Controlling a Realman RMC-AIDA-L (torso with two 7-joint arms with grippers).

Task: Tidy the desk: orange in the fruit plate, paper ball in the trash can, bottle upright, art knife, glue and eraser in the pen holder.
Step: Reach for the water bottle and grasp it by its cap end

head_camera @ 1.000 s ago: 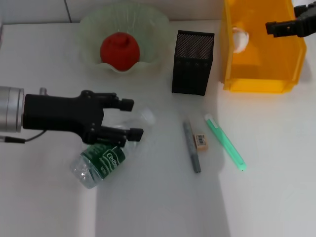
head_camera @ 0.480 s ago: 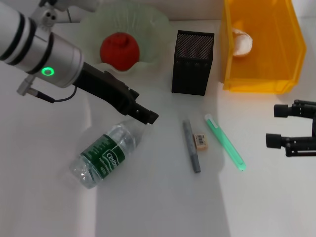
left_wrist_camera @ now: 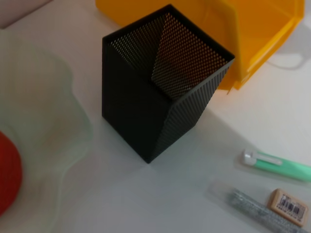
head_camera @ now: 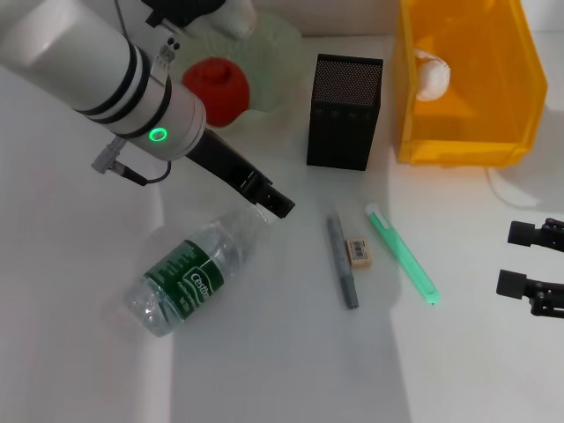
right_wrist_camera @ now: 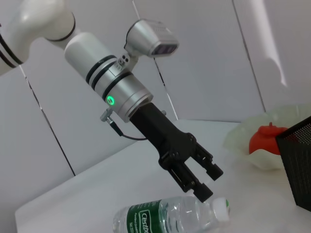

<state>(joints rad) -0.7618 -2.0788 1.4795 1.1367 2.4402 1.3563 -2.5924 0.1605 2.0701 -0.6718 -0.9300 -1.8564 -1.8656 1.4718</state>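
Note:
The bottle (head_camera: pixel 192 275) lies on its side, cap toward the middle; it also shows in the right wrist view (right_wrist_camera: pixel 167 217). My left gripper (head_camera: pixel 275 203) is open and empty, just above the cap end (right_wrist_camera: pixel 209 182). The orange (head_camera: pixel 214 86) sits in the fruit plate (head_camera: pixel 278 53). The paper ball (head_camera: pixel 431 75) lies in the trash can (head_camera: pixel 463 141). The pen holder (head_camera: pixel 344 113) stands upright and looks empty inside in the left wrist view (left_wrist_camera: pixel 160 82). The eraser (head_camera: pixel 359 252) lies between a slim grey stick (head_camera: pixel 342 261) and a slim green stick (head_camera: pixel 401 254). My right gripper (head_camera: pixel 518 258) is open at the right edge.
My left arm (head_camera: pixel 97 62) crosses the far left of the desk and hides part of the fruit plate. The trash can stands close to the right of the pen holder. Bare white desk lies along the front.
My left gripper came off the bottle, swung down, and its tip has shifted slightly right by the cap. My right gripper left the trash can and dropped to the right edge.

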